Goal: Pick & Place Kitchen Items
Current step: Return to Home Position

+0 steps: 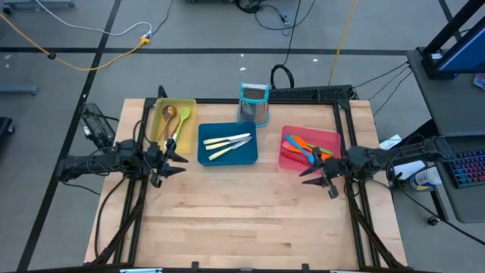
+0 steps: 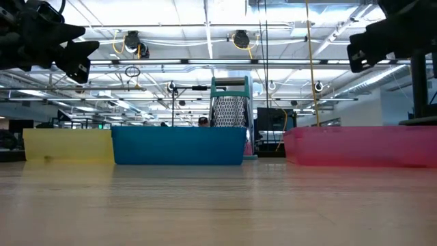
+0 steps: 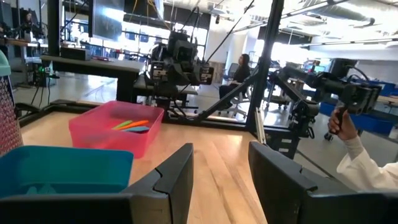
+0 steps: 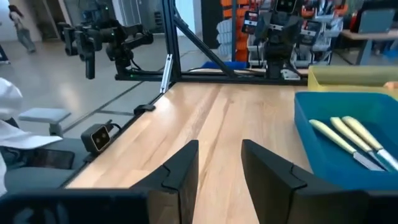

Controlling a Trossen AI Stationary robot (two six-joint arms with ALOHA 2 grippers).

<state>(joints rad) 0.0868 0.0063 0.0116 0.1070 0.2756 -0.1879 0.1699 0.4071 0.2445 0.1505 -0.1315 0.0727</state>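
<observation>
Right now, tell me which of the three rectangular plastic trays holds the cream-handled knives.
The blue rectangular tray in the middle: the cream-handled knives lie in it. The yellow tray holds spoons, the red tray coloured spatulas.

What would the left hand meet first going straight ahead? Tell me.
Probably nothing on the table: the left hand points over bare wood, beside the pink tray, toward the frame post.

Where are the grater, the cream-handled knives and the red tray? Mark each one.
grater (image 1: 258, 111): high view, on its metal body.
cream-handled knives (image 4: 326, 133): right wrist view, on one knife's handle.
red tray (image 2: 362, 145): low view, on the wall facing the camera.
</observation>
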